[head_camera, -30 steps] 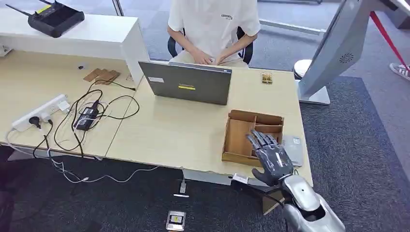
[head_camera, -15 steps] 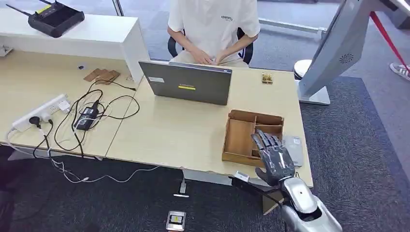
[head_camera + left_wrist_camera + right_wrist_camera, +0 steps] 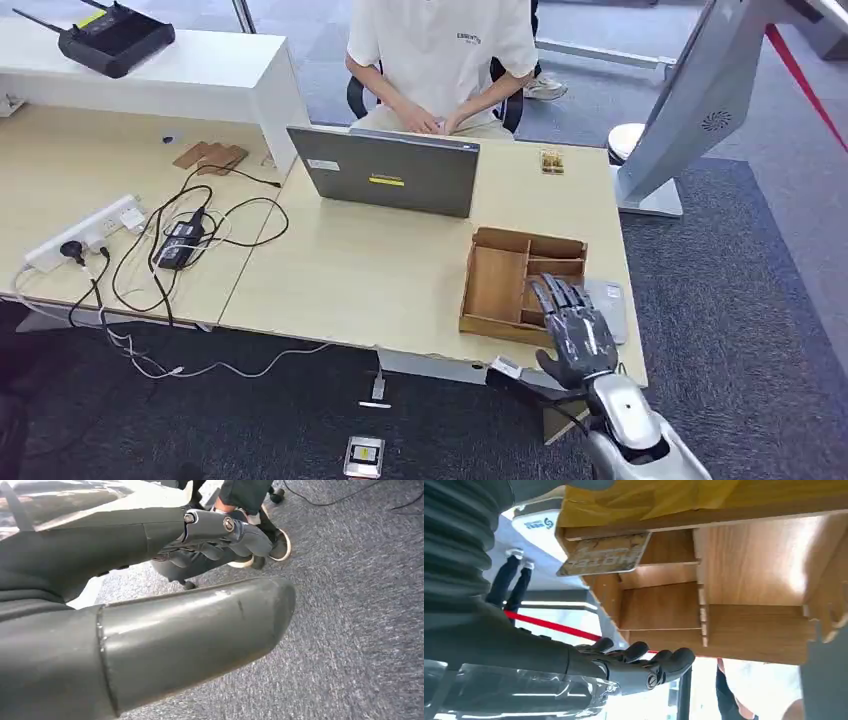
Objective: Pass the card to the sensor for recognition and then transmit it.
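Right hand (image 3: 572, 330) over the wooden tray's near corner, fingers spread apart and holding nothing.

In the lower right of the head view the hand hovers above the tray (image 3: 495, 284), beside a grey sensor pad (image 3: 611, 305) on the desk (image 3: 380, 270). The right wrist view shows a card (image 3: 604, 555) leaning in a tray compartment. The left hand (image 3: 220, 535) hangs over carpet, fingers open and holding nothing. A laptop (image 3: 392, 172) and a seated person (image 3: 440, 60) sit higher in the frame.
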### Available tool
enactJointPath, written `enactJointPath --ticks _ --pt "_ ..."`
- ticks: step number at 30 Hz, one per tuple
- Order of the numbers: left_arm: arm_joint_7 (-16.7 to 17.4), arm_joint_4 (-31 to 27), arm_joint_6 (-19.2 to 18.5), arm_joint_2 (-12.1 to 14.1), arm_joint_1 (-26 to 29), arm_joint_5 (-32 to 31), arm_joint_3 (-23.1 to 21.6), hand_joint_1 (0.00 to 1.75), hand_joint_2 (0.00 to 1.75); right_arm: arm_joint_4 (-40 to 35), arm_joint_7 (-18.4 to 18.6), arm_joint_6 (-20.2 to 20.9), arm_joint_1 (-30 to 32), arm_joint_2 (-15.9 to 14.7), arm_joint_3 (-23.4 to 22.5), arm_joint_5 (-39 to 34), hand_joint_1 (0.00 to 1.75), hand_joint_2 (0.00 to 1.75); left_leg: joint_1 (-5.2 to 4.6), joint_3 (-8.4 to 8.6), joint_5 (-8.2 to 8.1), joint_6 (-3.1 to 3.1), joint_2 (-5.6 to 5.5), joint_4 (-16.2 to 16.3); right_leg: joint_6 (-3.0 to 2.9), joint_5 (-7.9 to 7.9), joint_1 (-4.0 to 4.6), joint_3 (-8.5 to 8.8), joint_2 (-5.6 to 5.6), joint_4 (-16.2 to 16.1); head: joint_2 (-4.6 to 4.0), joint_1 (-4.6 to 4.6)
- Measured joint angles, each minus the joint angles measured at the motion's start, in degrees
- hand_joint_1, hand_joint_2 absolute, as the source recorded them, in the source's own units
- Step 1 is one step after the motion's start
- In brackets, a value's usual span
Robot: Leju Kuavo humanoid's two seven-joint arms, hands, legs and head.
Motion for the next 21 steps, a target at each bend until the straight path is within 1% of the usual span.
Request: enactJointPath --ticks 12,21 --pt "0.28 0.04 0.35 0.13 0.01 -0.17 0.02 0.00 0.00 -0.04 0.50 -0.26 0.88 -1.16 -0.88 -0.17 0.00 1.75 0.00 0.01 0.00 0.00 0.00 0.00 0.00 0.00 0.00 0.00 0.00 0.00 0.00 0.00" --pt "0.02 0.07 0.35 0.20 0.02 -0.83 0.02 0.00 0.00 -0.09 0.50 -0.66 1.41 -1.44 -1.20 -0.50 0.00 1.75 0.00 0.00 0.00 0.00 0.00 0.00 0.00 0.00 0.00 0.00 0.00 0.00 0.00 0.00"
